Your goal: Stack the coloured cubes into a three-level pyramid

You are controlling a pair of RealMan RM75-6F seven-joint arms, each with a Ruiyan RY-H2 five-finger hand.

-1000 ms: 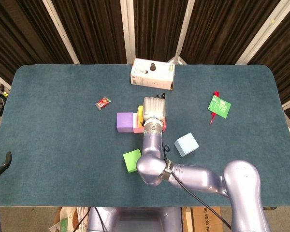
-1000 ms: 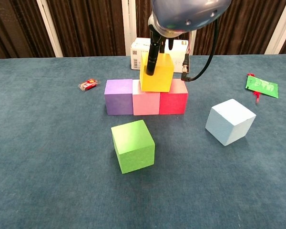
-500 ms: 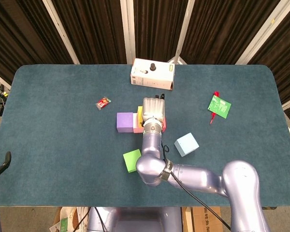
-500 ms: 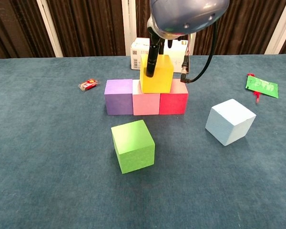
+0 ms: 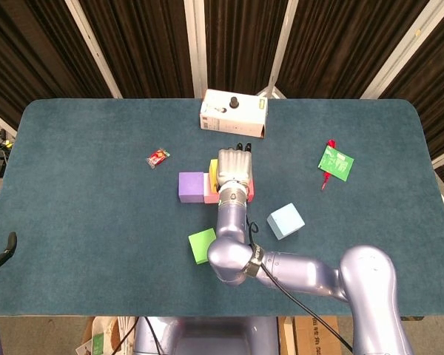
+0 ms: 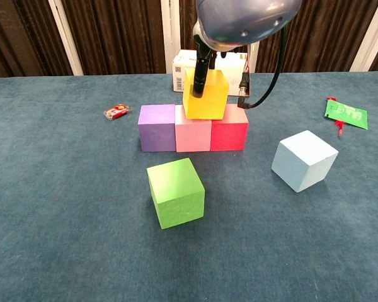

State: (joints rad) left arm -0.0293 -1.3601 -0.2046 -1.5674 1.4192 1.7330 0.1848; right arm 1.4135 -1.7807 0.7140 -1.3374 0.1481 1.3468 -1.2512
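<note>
Right hand (image 5: 234,168) grasping yellow foam cube (image 6: 205,95) atop pink cube (image 6: 193,136) & red cube (image 6: 229,135); purple cube (image 6: 157,127) adjoining left.

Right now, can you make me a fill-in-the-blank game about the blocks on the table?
1. The right hand holds the ____ cube above the bottom row.
2. The bottom row goes purple cube, ____ cube, red cube.
3. The cube lying alone in front of the row is the ____ cube.
4. The light blue cube lies on the ____ side of the row in the chest view.

Missing words: yellow; pink; green; right
</note>
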